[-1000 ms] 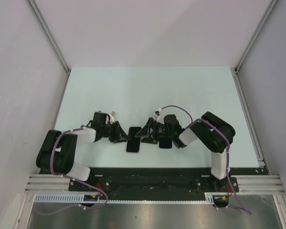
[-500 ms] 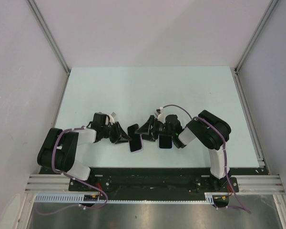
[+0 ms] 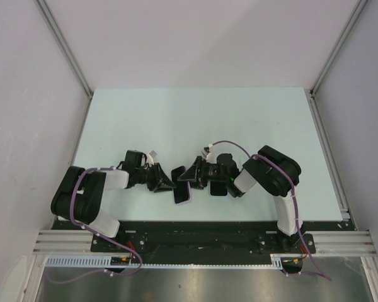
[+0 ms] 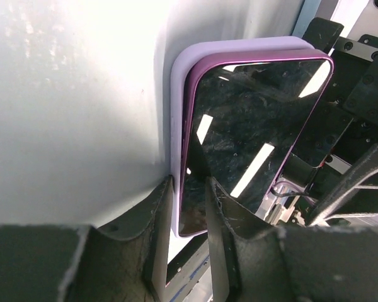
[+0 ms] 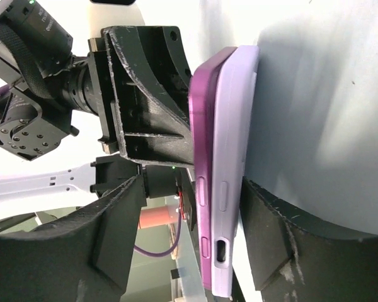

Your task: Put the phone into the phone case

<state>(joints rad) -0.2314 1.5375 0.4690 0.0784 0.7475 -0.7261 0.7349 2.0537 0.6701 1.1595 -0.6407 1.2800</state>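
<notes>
Lilac rubber and dark glass sit sandwiched between the fingers of my left gripper (image 4: pixel 188 189). It is clamped across the thickness of the pair along the long side nearest that wrist, one finger on the back of the case (image 4: pixel 176 113) and the other on the screen of the phone (image 4: pixel 252 119). From there the long axis runs across my left fingers, between my two arms, with the pair nearly flat, screen up.

My right gripper (image 5: pixel 194 185) meets it from the opposite long side, jaws apart and straddling the same thickness. One finger stands off the screen side with a clear gap. The other is just beside the case back, and I cannot tell if it touches.

Seen edge-on from that wrist, the purple side of the phone stands proud of the case wall, so I judge it laid in but not seated. The press has to go through the thickness, square to the long axis. My right hand is placed for that, while the left holds firm.
</notes>
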